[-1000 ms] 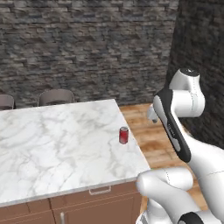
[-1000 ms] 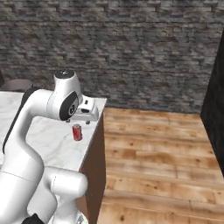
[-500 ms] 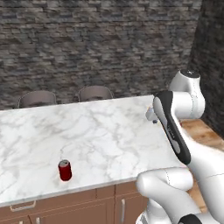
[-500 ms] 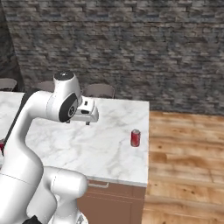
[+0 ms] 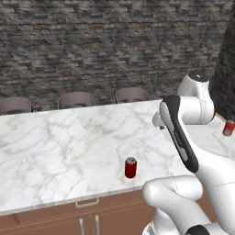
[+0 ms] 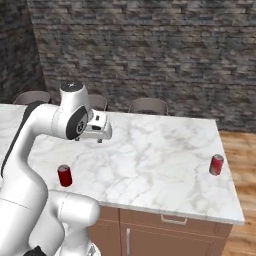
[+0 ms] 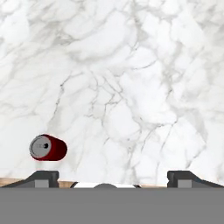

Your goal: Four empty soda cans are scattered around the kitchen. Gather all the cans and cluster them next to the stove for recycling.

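I see two cans [image 6: 64,175] [image 6: 216,164] loose on the island [image 6: 160,155], one below my gripper [image 6: 100,135], jaws apart, nothing gathered yet

My arm [image 5: 183,133] looks like glossy white plastic with dark joints. The island top [image 5: 59,147] is polished white marble, grey-veined. Both soda cans [image 5: 131,167] [image 6: 216,164] are shiny red metal, silver-topped. Lower cabinets [image 6: 165,232] are smooth brown wood; the upper-frame wall [image 6: 150,45] is rough grey stone.
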### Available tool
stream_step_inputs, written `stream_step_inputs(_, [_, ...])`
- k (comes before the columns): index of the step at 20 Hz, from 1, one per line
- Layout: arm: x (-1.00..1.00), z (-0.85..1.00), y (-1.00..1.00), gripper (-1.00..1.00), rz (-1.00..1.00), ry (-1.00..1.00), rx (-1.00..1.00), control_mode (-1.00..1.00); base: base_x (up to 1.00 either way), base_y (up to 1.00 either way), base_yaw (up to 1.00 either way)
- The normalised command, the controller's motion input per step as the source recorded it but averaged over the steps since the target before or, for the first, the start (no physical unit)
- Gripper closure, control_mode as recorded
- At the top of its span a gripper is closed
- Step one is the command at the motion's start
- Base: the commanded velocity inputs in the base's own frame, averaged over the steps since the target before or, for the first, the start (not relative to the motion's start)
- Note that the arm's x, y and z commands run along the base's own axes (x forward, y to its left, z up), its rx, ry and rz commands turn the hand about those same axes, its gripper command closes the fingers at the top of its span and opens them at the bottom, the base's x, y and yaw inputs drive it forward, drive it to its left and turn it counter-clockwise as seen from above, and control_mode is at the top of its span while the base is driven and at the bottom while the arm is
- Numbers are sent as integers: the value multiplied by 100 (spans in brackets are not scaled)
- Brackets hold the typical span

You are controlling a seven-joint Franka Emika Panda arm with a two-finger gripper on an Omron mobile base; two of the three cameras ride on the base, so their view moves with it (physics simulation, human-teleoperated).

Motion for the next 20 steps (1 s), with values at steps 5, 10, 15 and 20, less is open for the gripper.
stream_step_inputs(5, [0,0,0,-100,0,0,0,100,-1,59,6])
stream_step_inputs(10, [0,-5,7,-100,1,0,0,-100,0,39,4])
stream_step_inputs(15, [0,-33,18,-100,2,0,0,-100,0,0,0])
stream_step_inputs(20, [-7,-43,0,-100,0,0,0,-100,0,0,0])
